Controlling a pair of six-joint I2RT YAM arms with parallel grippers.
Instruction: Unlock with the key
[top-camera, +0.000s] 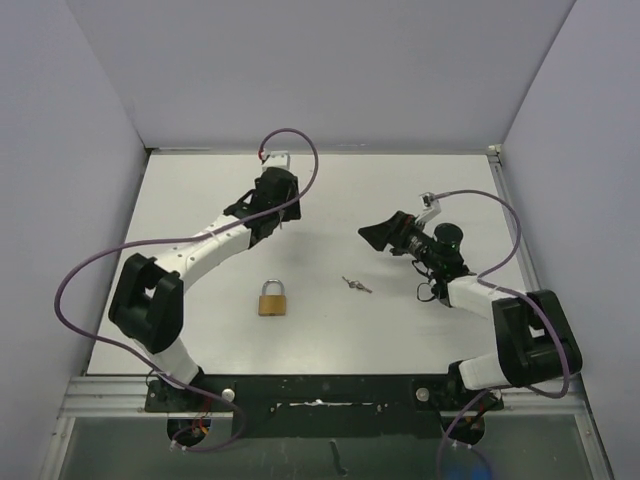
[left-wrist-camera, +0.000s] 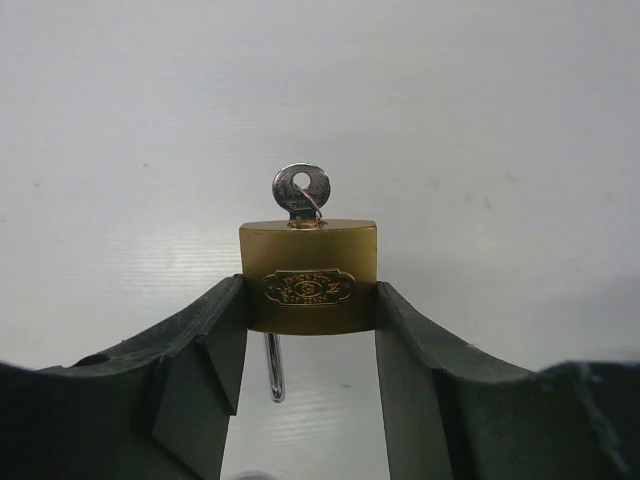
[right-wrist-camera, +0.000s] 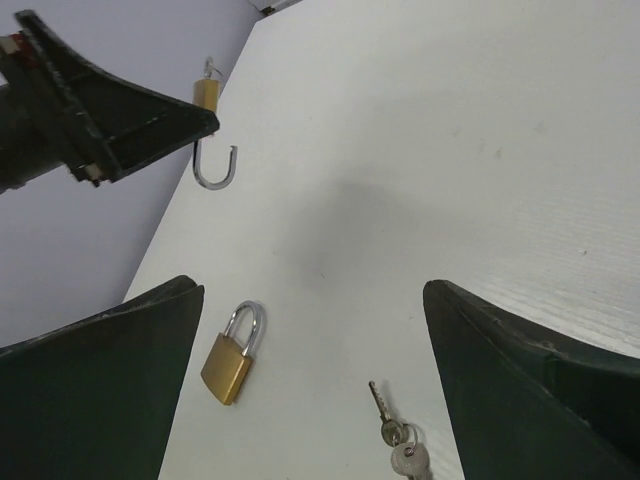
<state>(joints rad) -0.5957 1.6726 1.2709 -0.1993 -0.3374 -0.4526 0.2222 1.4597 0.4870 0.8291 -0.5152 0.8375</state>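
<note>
Your left gripper (left-wrist-camera: 310, 300) is clamped on the brass body of a padlock (left-wrist-camera: 310, 262), with one finger (left-wrist-camera: 190, 360) pressed against each side. In the left wrist view a key (left-wrist-camera: 300, 190) stands in the lock at 12 o'clock of the body, and the shackle (left-wrist-camera: 273, 367) hangs out at 6 o'clock. The right wrist view shows that shackle as an open hook, its free end clear of the body.

In the top view this gripper is held above the table (top-camera: 380, 330), at 12 o'clock from a second padlock (top-camera: 273, 298). That one lies flat on the table with its shackle shut. A key bunch (top-camera: 355, 285) lies at 3 o'clock of the second padlock, apart from it.

Your right gripper (right-wrist-camera: 310, 290) is spread wide with nothing between its fingers. It sits at about 1 o'clock from the key bunch, and its camera takes in both the bunch and the second padlock.
</note>
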